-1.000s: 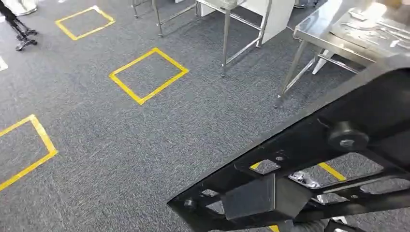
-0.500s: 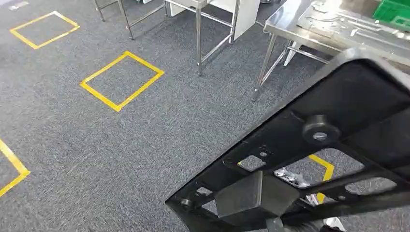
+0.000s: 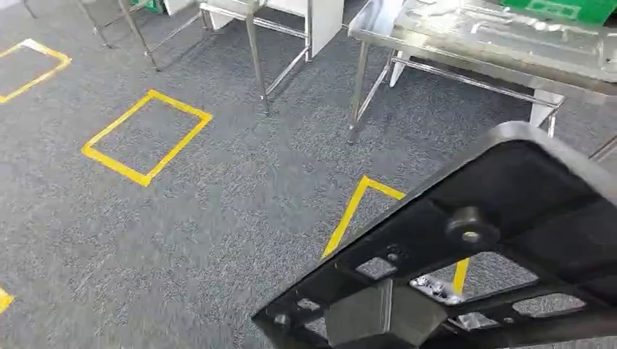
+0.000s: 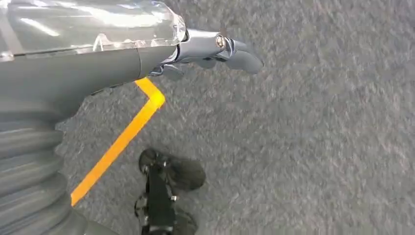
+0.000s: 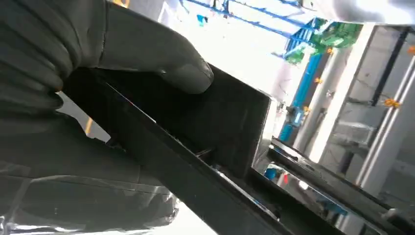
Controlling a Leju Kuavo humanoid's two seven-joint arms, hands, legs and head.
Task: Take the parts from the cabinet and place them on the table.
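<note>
The floor is grey carpet (image 3: 218, 218) marked with yellow tape squares (image 3: 145, 138). A stainless steel table (image 3: 480, 51) occupies the upper right of the head view, with a green crate (image 3: 567, 9) at the top right corner.

The black part (image 3: 495, 247), a flat frame with cut-outs and a round boss, fills the lower right of the head view. In the right wrist view you see the right hand (image 5: 98, 54) gripping it, thumb (image 5: 166, 63) pressed on a raised block-shaped section of the part.

The left hand (image 4: 215, 49) hangs over the carpet and holds nothing; you cannot tell how far its fingers are spread.

Handling, as judged: treat the part as rigid moulded plastic, light to moderate in weight, with smooth faces that may slip. It is long, so a one-sided grip lets it lever. Hold at the block or a frame rib.

Compared with the earlier frames, the whole scene has shifted left: the camera has turned, and the table now sits nearer centre. The part keeps its place in the frame.
</note>
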